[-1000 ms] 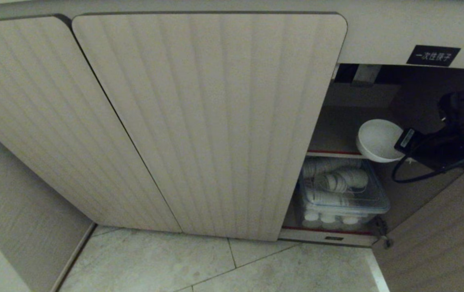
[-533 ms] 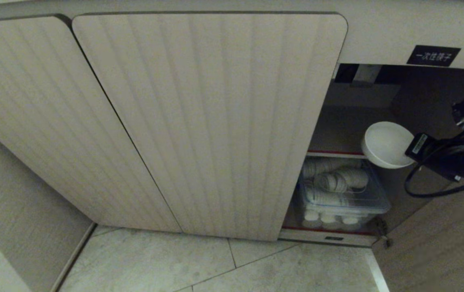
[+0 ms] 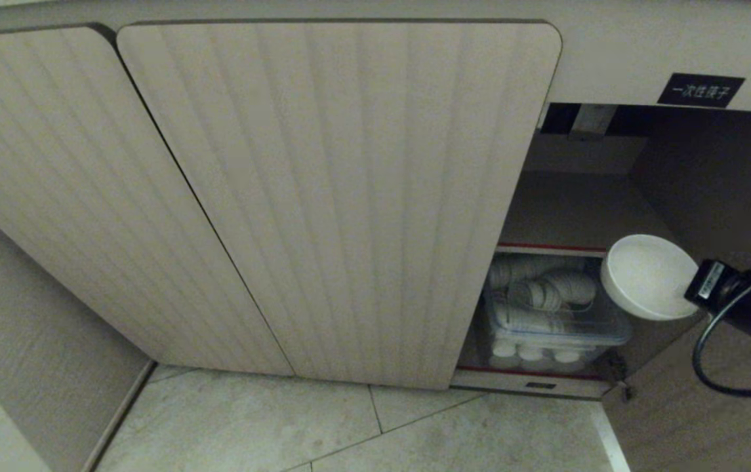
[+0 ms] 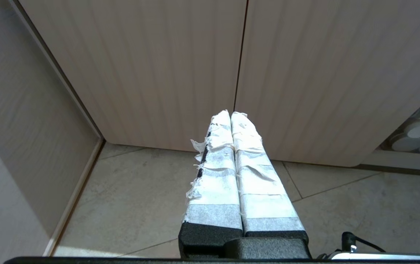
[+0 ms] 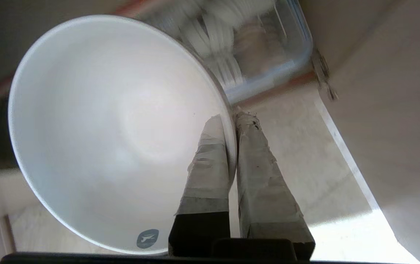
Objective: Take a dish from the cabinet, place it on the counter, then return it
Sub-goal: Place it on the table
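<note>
The dish [image 3: 647, 275], a plain white round bowl, hangs in the air in front of the cabinet's [image 3: 336, 196] open right bay, about level with the red-edged shelf [image 3: 549, 248]. My right gripper [image 5: 232, 117] is shut on the dish's [image 5: 114, 132] rim, one taped finger inside the bowl and one outside. In the head view the black right wrist [image 3: 742, 301] comes in from the right edge. My left gripper [image 4: 230, 114] hangs shut and empty above the floor, facing the closed ribbed doors. The counter is out of view.
A clear plastic bin [image 3: 555, 314] of stacked white ribbed cups stands on the cabinet's bottom level, just left of and below the dish. The open door panel [image 3: 710, 406] stands at the right. A black label [image 3: 701, 90] sits above the opening. Tiled floor [image 3: 362, 432] lies in front.
My right gripper has drawn the dish outward and to the right, keeping it about level with the red-edged shelf. The left arm has stayed still.
</note>
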Available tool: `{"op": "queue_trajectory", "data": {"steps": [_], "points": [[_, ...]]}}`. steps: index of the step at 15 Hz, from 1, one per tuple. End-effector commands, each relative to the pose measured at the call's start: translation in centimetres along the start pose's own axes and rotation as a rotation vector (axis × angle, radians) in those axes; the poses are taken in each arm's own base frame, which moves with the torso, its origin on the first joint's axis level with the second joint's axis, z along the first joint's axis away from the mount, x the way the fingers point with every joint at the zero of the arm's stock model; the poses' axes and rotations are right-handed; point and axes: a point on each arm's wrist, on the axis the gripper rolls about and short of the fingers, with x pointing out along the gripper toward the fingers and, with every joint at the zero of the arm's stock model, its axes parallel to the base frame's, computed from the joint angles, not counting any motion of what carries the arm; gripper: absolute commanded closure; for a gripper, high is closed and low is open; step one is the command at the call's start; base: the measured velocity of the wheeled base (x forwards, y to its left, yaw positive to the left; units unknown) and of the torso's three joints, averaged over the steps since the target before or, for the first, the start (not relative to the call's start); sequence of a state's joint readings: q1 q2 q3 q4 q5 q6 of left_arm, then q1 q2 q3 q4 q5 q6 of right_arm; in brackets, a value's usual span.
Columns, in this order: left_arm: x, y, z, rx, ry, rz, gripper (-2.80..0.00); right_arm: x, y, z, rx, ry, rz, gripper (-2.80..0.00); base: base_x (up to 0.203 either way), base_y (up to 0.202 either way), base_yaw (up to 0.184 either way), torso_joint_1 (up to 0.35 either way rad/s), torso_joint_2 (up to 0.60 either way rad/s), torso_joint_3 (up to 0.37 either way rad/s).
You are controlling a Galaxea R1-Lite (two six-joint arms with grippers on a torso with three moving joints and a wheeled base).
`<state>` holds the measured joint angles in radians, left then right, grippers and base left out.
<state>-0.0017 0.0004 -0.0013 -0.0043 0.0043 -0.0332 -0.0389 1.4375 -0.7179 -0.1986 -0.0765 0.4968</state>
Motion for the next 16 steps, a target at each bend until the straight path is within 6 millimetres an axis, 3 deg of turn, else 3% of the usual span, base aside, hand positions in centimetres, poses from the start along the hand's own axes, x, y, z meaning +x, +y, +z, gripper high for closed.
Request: {"op": "queue_trajectory", "data": {"steps": [1,16], "points": [[0.0,0.0,0.0,-0.001,-0.001,0.0,0.0,-2.0,-0.7,-1.1,0.004,-0.007,0.011,0.0,0.0,0.0,0.0,0.0,0.0,0.0],[0.0,0.0,0.0,-0.001,0.0,0.001,0.0,-6.4,-3.0,-4.9,-0.115,-0.004,0.047,0.0,0.0,0.0,0.0,0.0,0.0,0.0]]}}
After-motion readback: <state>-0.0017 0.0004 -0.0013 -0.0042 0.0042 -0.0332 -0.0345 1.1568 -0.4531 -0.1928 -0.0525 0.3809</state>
